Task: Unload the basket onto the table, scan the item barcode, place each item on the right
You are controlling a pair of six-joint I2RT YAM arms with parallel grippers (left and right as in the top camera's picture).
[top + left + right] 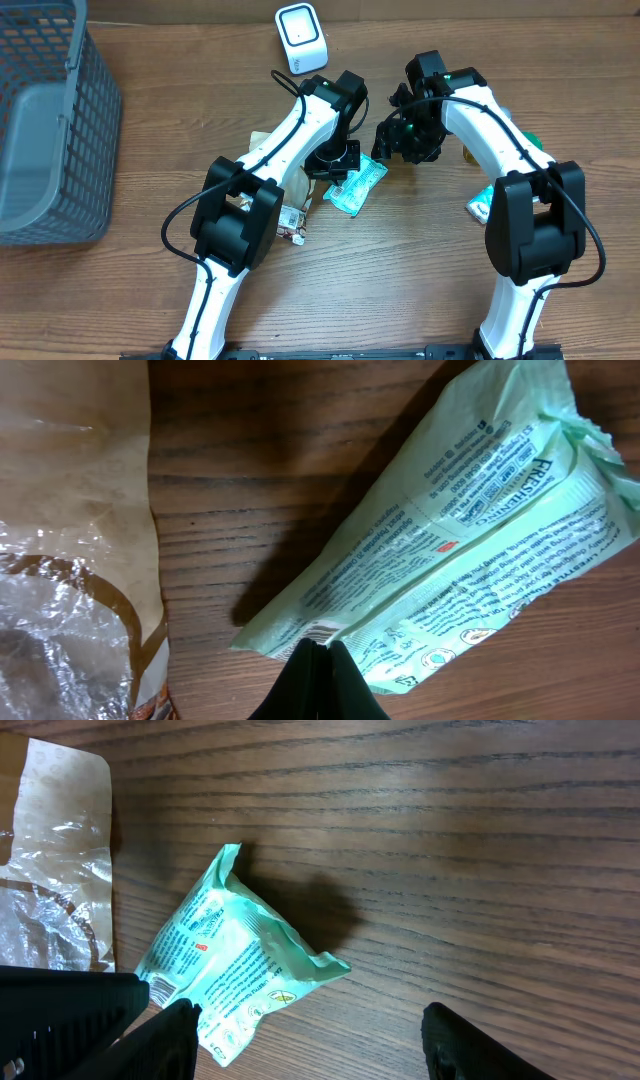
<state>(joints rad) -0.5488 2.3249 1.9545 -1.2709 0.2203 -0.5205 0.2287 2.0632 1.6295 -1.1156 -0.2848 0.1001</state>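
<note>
Left wrist | left gripper (pixel 315 670) fingers together at packet (pixel 450 550) edge | right gripper (pixel 310 1040) fingers apart | lift gently, face print toward 12-o'clock scanner (pixel 300 38)

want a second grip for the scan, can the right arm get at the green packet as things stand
Probably yes. The right gripper is open right beside the green packet, whose crimped end faces it uncovered. The left gripper pinches only one edge.

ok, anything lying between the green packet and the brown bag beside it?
Nothing. Bare table wood separates the green packet from the brown bag. It is clearest in the left wrist view, and the right wrist view agrees.
</note>
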